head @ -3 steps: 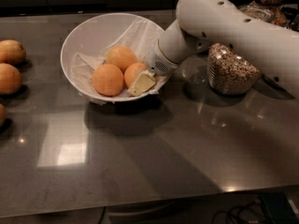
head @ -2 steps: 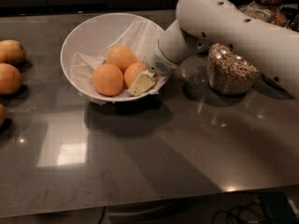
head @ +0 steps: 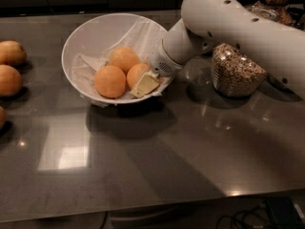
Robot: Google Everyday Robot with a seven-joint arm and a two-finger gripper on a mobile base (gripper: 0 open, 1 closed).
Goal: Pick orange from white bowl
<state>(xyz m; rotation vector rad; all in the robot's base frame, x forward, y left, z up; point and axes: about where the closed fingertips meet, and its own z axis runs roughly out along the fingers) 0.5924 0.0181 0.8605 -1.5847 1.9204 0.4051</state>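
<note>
Down in white bowl [head: 102,31], hand [head: 144,84] beside rt-most orange [head: 136,74], arm [head: 228,25] from rt; grip unclear.

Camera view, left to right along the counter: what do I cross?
Loose oranges at the left edge, white bowl, front orange in it, right orange in it, gripper inside the bowl's right side, glass cereal jar.

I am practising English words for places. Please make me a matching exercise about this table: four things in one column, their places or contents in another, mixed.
1 gripper
2 glass cereal jar
3 white bowl
4 loose oranges

A at the table's left edge
B right of the bowl
C inside the bowl, at its right side
D holds three oranges

Pairs: 1-C, 2-B, 3-D, 4-A.
</note>
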